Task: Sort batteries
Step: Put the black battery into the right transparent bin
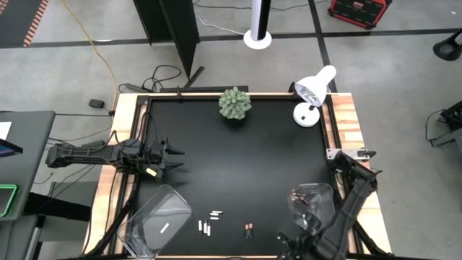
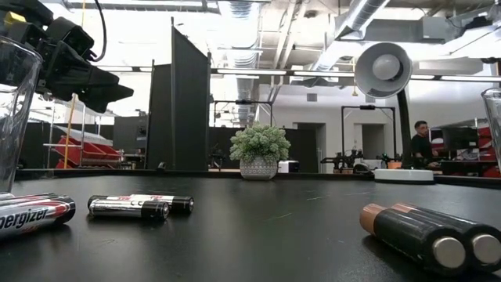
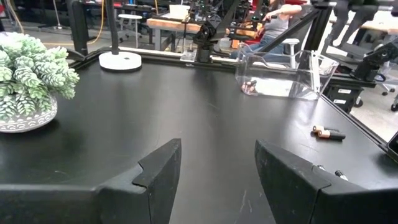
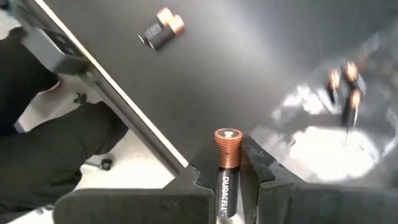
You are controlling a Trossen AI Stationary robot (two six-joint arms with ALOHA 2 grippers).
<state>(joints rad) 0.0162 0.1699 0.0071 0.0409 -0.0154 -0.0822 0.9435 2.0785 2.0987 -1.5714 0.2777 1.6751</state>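
Right gripper point(image 4: 227, 177): at the near right corner of the bench point(image 1: 245, 152); jaws clamped on a dark Duracell battery point(image 4: 227, 163), copper end pointing outward, seen in the right wrist view.
Copper-ended pair point(image 1: 248, 230): two dark batteries lying side by side and touching, on the near part of the bench, roughly mid-width. In the low view they are closest to the camera, at right point(image 2: 427, 233).
White batteries point(image 1: 210, 222): small loose cluster just left of the copper-ended pair, near the front edge. Low view shows an Energizer label on one at far left point(image 2: 35, 215) and two more lying together a little farther back point(image 2: 139, 205).
Left bin point(image 1: 159, 222): clear plastic, tilted, at the near left; one white battery point(image 1: 162, 227) visible within its outline.
Right bin point(image 1: 312, 202): clear plastic, near right, beside the right arm. A few copper-ended batteries lie inside point(image 3: 250, 85).
Left gripper point(image 1: 175, 158): over the left side of the bench at mid-depth, well apart from all batteries; jaws wide and holding nothing.
Plant point(image 1: 235, 103): small potted succulent at the far edge, centre.
Lamp point(image 1: 315, 90): white desk lamp, far right corner.
Person point(image 2: 421, 142): in the room beyond the bench, at right in the low view.
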